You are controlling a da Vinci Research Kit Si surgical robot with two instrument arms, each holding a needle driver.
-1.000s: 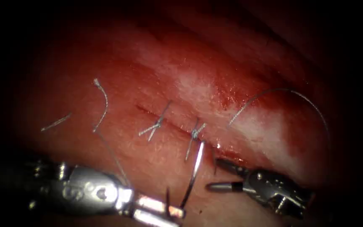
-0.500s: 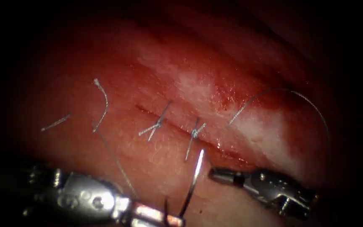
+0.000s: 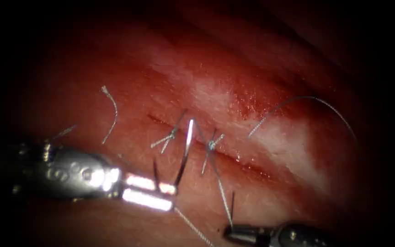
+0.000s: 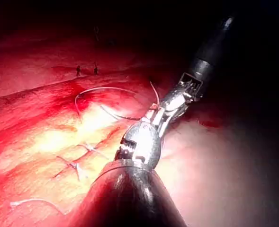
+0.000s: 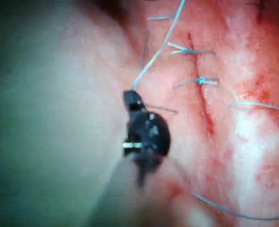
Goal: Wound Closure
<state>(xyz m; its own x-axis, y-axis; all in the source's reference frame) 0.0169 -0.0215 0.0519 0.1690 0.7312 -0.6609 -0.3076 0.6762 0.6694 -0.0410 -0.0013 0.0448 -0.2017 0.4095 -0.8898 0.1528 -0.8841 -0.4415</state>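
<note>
**Needle held clear of the tissue as thread runs taut between my two tools**

Nearest the endoscope, my right tool (image 3: 234, 233) sits low in the frame, its dark tapered jaws clamped on the thread (image 3: 219, 180), a fine pale strand running from the jaws up past the second knot (image 3: 211, 145) to the needle's tail end. To its left my left tool (image 3: 168, 194), bright polished steel, grips the curved needle (image 3: 184, 153) nearer its pointed end; the slim silver arc rises free of the tissue (image 3: 275, 137), its tail end over the cut (image 3: 197, 139) between the two knotted stitches. Beyond lies the moist, glistening pork surface, red fluid (image 3: 248, 103) pooled right of the cut, where a long loop of thread arcs across a pale fatty patch. Two short cut ends of thread (image 3: 110, 114) curl on the left side.
</note>
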